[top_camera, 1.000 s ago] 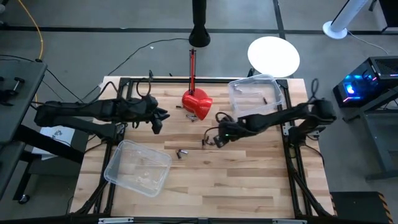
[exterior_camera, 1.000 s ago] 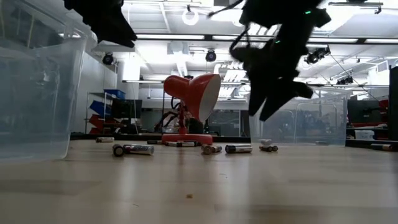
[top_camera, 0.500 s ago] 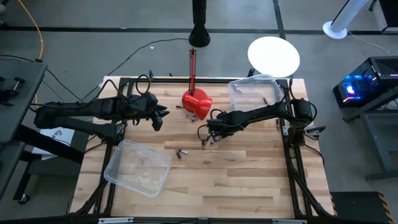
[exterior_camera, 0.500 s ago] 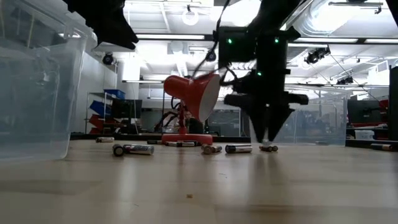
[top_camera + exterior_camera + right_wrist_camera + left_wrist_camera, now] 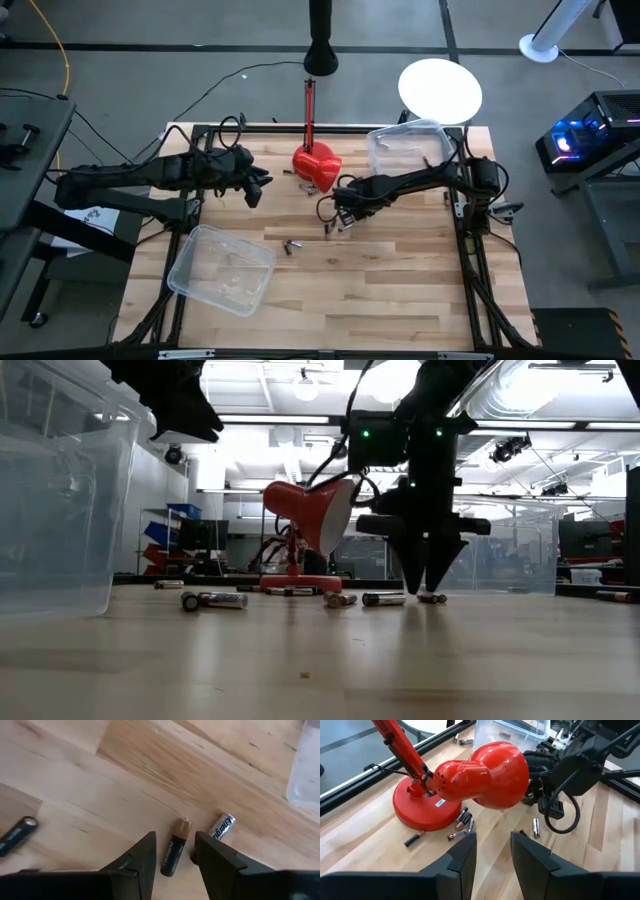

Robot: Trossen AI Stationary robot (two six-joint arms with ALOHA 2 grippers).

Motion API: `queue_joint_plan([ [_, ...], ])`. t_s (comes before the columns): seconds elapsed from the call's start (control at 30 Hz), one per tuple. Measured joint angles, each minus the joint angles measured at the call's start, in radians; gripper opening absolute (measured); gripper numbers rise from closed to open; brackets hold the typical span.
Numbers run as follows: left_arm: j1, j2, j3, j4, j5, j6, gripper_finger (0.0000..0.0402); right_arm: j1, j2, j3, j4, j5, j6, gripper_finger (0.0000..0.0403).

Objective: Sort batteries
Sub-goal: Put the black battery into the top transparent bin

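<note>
Right hand (image 5: 173,854) hovers spread over a dark battery (image 5: 175,854) lying on the counter (image 5: 100,795) — small, hard, light, likely to roll, so pinch mid-barrel across its width.

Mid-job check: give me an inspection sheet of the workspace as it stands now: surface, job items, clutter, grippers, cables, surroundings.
Surface: wooden table, bare at the near edge.
Job's things: loose batteries by the lamp base; a dark battery and a silver one lie side by side under the right gripper; two clear bins, near-left and far-right.
Clutter: red lamp mid-table at the far side.
Grippers: right gripper open, low over the table, straddling the dark battery; left gripper open, empty, raised left of the lamp.
Cables: wire loops on the right arm; a cable on the floor behind the table.
Surroundings: round white disc and lit computer case off-table.
</note>
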Motion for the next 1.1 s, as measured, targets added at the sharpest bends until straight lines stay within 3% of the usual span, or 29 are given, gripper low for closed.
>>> queue_joint_plan([
  [0.43, 0.000, 0.000, 0.000, 0.000, 0.014, -0.011, 0.0113, 0.001, -0.005, -0.074, 0.091, -0.043, -0.008, 0.0122],
  [0.5, 0.000, 0.000, 0.000, 0.003, 0.014, -0.011, 0.0113, 0.007, -0.004, -0.074, 0.096, -0.038, -0.035, 0.0097],
  [0.6, 0.000, 0.000, 0.000, 0.026, 0.019, -0.011, 0.0113, 0.021, -0.022, -0.073, 0.100, -0.031, -0.076, 0.0026],
  [0.7, 0.000, 0.000, 0.000, 0.067, 0.022, -0.011, 0.0113, 0.027, -0.090, -0.034, 0.084, -0.039, -0.130, 0.0020],
  [0.8, 0.000, 0.000, 0.000, 0.101, 0.022, -0.011, 0.0113, 0.023, -0.223, 0.037, 0.022, 0.044, -0.174, 0.0017],
  [0.97, 0.006, 0.000, 0.000, 0.131, 0.021, 0.000, 0.0113, -0.035, -0.421, 0.129, -0.176, 0.316, -0.193, 0.0011],
  [1.1, 0.017, 0.031, 0.000, 0.167, 0.054, 0.089, 0.0113, -0.138, -0.512, 0.106, -0.316, 0.350, -0.196, 0.0016],
])
